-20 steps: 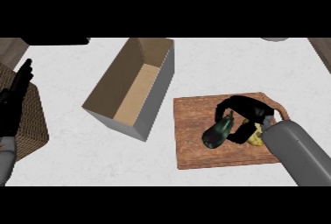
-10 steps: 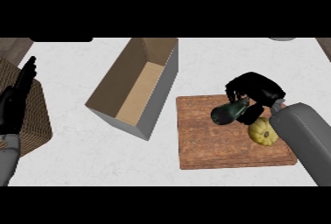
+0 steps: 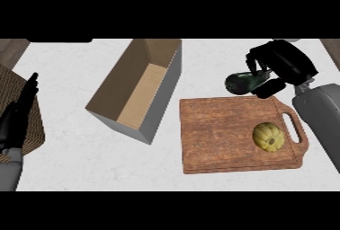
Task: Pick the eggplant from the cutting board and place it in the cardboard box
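eggplant: dark, glossy, held in our right hand, fingers and thumb curled round its right end. it hangs above the far edge of the cutting board, over the line where board meets white counter, and touches neither as far as we can tell. the left end, rounded, sticks out free toward the cardboard box.

box: long, open-topped, lying at an angle left of the board, near it but apart. inside bare as far as we can see.

left on the board: a small yellow ridged squash, near the handle slot, well apart from the eggplant.

left hand: at the left edge over a brown woven basket, fingers straight, resting.

handling, our judgement: the eggplant looks smooth-skinned and likely slippery, moderately light, stiff enough not to sag, though the skin could bruise under a pinch. held by one end, the free end may swing or tilt. a hold nearer the middle, where it is thickest, would sit steadier, but we cannot see exactly how much of it the fingers cover.

step in hand: carry leftward to the box opening. the box is narrow, so we judge the eggplant should go in lengthwise along the box, lowered close to the floor of it before the fingers uncurl. risk: clipping the near wall on the way over.
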Tool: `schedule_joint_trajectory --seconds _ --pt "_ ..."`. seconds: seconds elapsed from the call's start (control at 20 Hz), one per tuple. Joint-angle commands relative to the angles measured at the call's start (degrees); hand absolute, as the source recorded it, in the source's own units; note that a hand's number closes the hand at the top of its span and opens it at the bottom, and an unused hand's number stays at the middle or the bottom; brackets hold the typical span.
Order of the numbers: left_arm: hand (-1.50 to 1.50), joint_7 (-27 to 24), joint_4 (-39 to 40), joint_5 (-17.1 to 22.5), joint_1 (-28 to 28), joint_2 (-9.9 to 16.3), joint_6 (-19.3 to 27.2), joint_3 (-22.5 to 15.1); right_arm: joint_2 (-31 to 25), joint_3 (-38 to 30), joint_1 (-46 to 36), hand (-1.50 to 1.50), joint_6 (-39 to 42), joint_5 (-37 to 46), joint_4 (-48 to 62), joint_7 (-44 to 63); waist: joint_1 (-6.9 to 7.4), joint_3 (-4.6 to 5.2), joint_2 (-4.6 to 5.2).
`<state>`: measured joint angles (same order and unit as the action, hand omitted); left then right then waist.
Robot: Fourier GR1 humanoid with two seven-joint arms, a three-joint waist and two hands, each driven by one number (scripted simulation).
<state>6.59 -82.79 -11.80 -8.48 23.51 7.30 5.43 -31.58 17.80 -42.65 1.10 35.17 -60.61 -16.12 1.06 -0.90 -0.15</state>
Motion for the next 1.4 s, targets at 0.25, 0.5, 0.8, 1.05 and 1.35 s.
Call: schedule_joint_trajectory --seconds 0.25,0.5,0.8,1.05,1.35 --pt "0.0 -4.4 6.4 0.6 4.0 -2.0 0.5 2.1 4.9 -3.7 -7.3 1.5 1.4 -3.1 -2.2 -5.2 -0.32 0.94 0.29" --pt "0.0 -2.0 2.7 -0.4 4.7 -2.6 0.3 0.9 13.3 -3.4 -10.5 1.5 6.7 -6.1 -4.9 3.1 -0.27 0.92 0.15" --pt "0.0 -6.2 4.9 -0.7 5.7 -3.0 0.7 1.9 21.9 -6.6 -21.8 1.5 8.0 -7.8 1.6 12.5 0.32 0.96 0.33" --pt "0.0 -5.7 8.9 -0.6 2.3 -2.4 -0.4 3.0 29.2 -7.8 -26.4 1.5 6.6 -7.8 8.1 17.2 0.09 0.96 0.47" --pt "0.0 -1.2 5.0 -2.0 0.2 -3.6 -0.2 1.0 31.5 -5.5 -32.5 1.5 1.0 -12.4 21.8 15.5 1.65 0.94 0.68"
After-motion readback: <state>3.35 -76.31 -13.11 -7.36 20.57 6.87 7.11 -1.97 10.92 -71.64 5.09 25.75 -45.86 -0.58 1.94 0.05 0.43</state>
